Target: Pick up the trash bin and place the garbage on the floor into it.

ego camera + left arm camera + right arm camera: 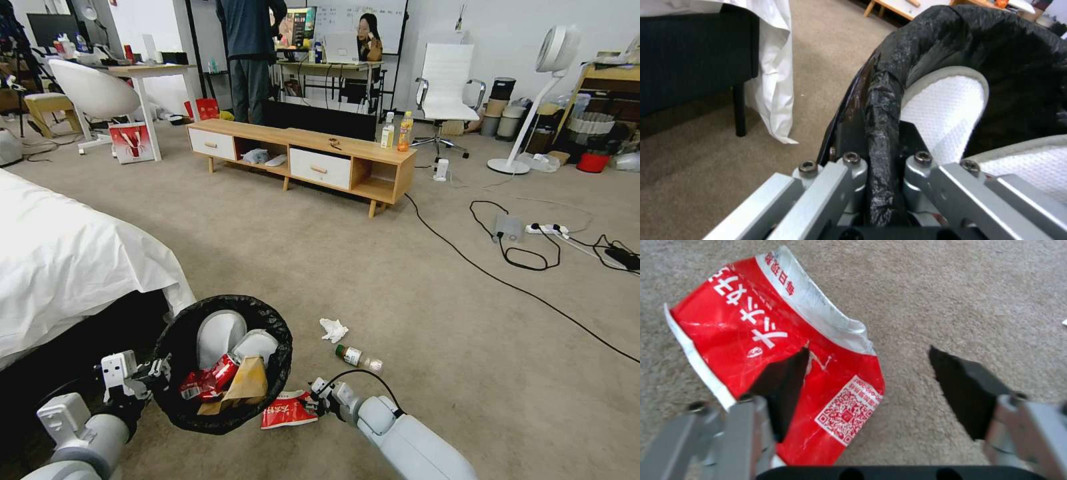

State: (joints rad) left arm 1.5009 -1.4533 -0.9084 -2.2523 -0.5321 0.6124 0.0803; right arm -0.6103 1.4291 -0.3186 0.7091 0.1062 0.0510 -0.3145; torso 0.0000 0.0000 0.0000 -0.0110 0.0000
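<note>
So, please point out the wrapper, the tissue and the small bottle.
wrapper (773, 340), right wrist view, its red printed face.
tissue (333, 329), head view, its crumpled middle.
bottle (358, 358), head view, its clear body.

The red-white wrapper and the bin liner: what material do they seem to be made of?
The red-white wrapper under the open right end effector looks like thin glossy plastic film, possibly foil-lined: it shines, creases sharply and curls at one edge. The liner of the trash bin, pinched at the rim by the left end effector, looks like thin black plastic film: crinkled, with a dull sheen.
</note>
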